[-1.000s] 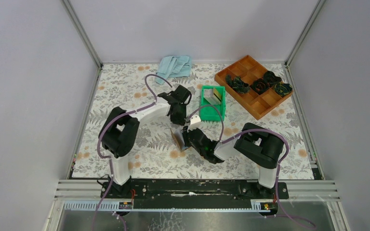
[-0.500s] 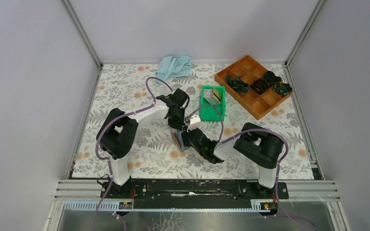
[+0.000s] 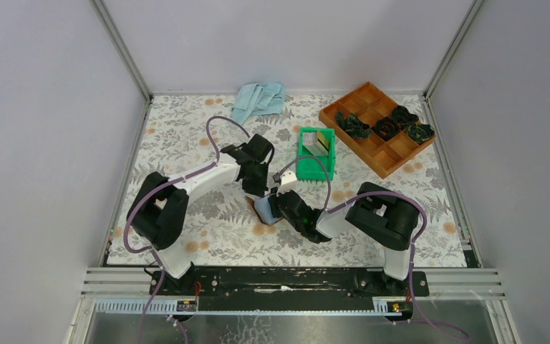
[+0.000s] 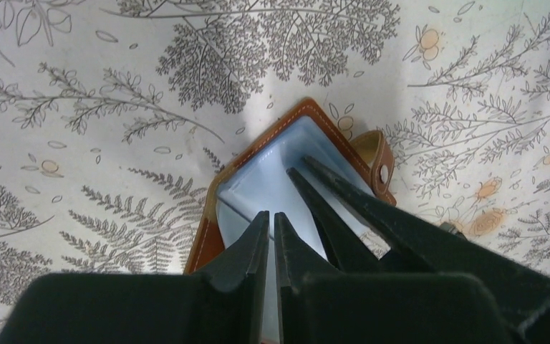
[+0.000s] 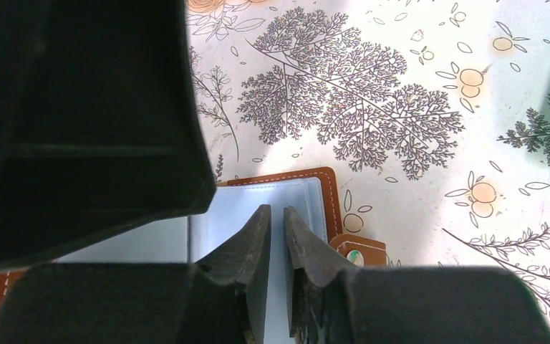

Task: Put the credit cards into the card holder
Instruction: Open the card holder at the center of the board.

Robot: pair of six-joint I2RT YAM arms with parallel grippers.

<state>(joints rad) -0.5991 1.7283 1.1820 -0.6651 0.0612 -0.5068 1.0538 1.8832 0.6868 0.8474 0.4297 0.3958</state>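
- Since 1 second ago the left arm's elbow has swung outward. The left claw (image 4: 272, 215) has moved nearer, above the card holder (image 4: 202, 244), which now shows a pale blue inside.
- The left arm slants down. The right claw (image 5: 277, 209) reaches in low from the opposite side.
- Each claw's fingers stand almost together, with a thin slit between. I cannot tell if either pinches anything.
- The holder lies open directly beneath both claws' tips, its snap tab (image 4: 377, 162) right of the left claw.
- Beyond both claws, the credit cards (image 3: 318, 140) stand in the green bin (image 3: 315, 168).
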